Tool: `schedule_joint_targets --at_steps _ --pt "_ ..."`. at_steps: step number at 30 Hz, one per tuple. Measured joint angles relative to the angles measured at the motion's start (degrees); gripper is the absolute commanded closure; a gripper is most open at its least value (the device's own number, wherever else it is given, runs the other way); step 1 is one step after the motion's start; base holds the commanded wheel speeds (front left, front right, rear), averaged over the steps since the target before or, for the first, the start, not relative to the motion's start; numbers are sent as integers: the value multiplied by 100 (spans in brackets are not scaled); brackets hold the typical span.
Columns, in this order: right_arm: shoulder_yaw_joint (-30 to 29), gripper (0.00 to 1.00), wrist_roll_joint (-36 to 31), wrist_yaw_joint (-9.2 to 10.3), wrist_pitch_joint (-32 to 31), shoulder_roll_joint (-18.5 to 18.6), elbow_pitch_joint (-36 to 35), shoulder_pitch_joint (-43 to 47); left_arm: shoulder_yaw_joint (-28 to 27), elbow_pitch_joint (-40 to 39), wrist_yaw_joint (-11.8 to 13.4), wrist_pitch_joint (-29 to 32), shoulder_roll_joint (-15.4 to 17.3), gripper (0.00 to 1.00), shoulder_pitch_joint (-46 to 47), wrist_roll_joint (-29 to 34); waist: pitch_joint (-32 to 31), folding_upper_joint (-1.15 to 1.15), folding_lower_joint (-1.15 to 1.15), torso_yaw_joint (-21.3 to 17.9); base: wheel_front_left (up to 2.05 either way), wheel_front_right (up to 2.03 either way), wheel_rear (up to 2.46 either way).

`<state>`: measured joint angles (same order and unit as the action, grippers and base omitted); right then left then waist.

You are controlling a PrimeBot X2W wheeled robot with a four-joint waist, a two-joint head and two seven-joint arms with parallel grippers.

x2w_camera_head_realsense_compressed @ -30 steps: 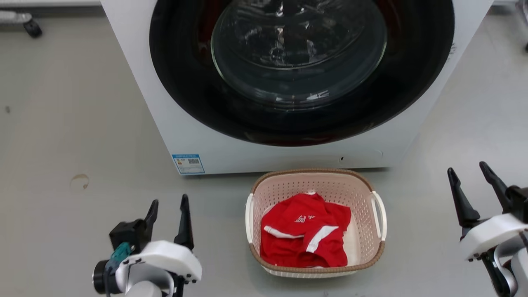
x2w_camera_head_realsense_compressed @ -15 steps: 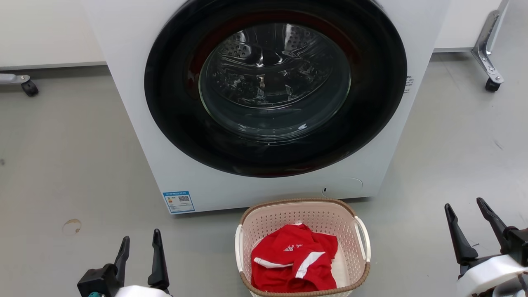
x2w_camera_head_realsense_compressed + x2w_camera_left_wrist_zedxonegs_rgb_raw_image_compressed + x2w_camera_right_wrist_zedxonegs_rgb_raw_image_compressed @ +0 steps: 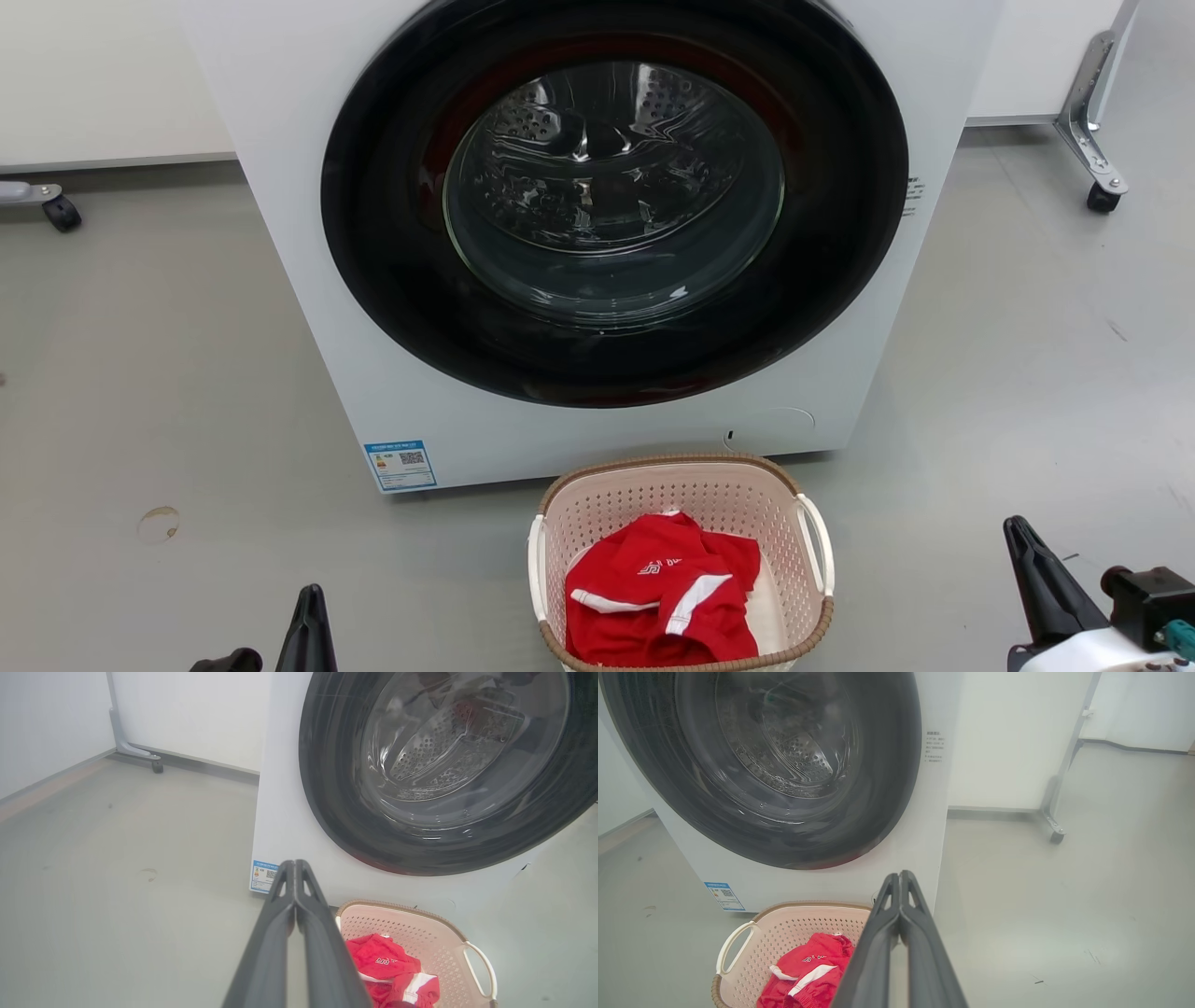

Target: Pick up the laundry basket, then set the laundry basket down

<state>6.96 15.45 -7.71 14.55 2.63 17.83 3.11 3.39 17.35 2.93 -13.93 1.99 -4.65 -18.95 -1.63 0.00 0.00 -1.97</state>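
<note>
- Nearest of all, well out in front of the washer [image 3: 299,308] and off its left front corner: left end effector [image 3: 295,870], fingers pressed flat together, nothing between them.
- Equally far out from the washer, off its right front corner: right end effector [image 3: 900,879], likewise pinched together on nothing.
- Closer to the washer: laundry basket [image 3: 607,509], upright on the floor [image 3: 140,401], back rim just short of the washer's front panel, below the door [image 3: 611,187]. Red garment [image 3: 663,597] with white stripes crumpled inside. Both end effectors well apart from the white handles [image 3: 817,551].
- On progress: basket at rest on the floor, neither handle gripped. Fits a basket waiting to be lifted equally well as one lifted and put back down. Impossible to tell which from this scene, so no verdict on what remains.
- Cut off near the bottom of the head view: front rim of the basket, and most of each end effector. Closure plainer from the wrist views.
- Hidden inside the basket: whatever lies under the garment, if anything.
- On the washer itself: door apparently closed. Glass full of reflections, so drum contents hard to read, and a reddish tint at the door ring unclear. Print on the blue label [image 3: 400,464] at the washer's lower left too small to read.
- Beyond the washer: pale wall panels and a castered metal leg [image 3: 1088,121] behind its right side. Washer top out of frame.
</note>
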Motion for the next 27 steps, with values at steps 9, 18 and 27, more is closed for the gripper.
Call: schedule_joint_targets --at_steps 9,18,27 --pt "-68 100 554 0 -120 11 2 -5 -29 12 -44 170 -8 100 3 -501 10 0 2 15 0 0 0" --pt "-171 100 1127 1 -292 11 -8 -26 -89 0 -120 293 -8 100 12 -1048 27 0 1 30 0 0 0" --pt "-261 100 1738 1 -448 10 -20 -36 -162 -13 -203 478 -7 100 35 -1627 42 0 1 46 0 0 0"
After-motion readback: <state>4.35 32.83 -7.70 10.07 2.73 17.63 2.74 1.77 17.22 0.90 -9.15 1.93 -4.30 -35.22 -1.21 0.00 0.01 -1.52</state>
